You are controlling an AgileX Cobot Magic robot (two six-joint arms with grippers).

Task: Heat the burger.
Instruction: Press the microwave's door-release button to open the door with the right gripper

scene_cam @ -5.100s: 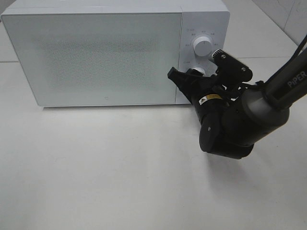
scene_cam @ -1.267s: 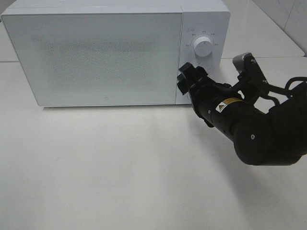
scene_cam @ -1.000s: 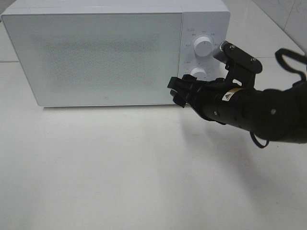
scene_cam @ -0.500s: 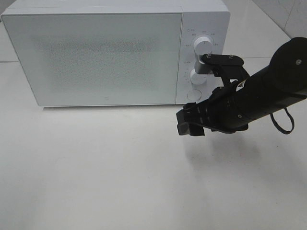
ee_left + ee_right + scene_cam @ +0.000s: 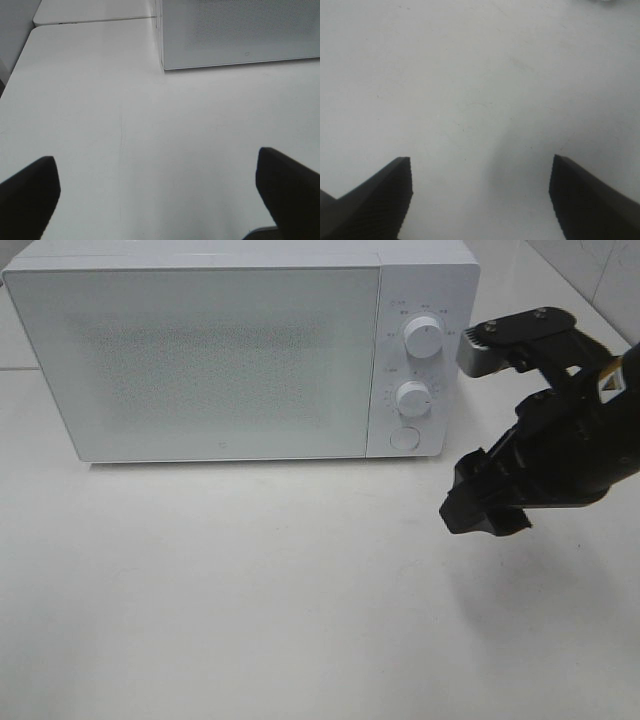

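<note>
Bright, flat, diffuse light; soft shadows, no hard glare.

In the high view the white matte surface [image 5: 250, 620] is evenly lit and almost washed out, with only a faint, soft-edged shadow beneath the black right claw [image 5: 485, 505], which shows little detail. The white box-shaped microwave [image 5: 200, 360] throws a thin dark line along its base, and its speckled door looks grainy. The right wrist view is greyish and soft, with a dim shadow patch between blurred dark fingers. The left wrist view is sharper farther off, but the black left claw [image 5: 156, 172] is an unfocused silhouette.
</note>
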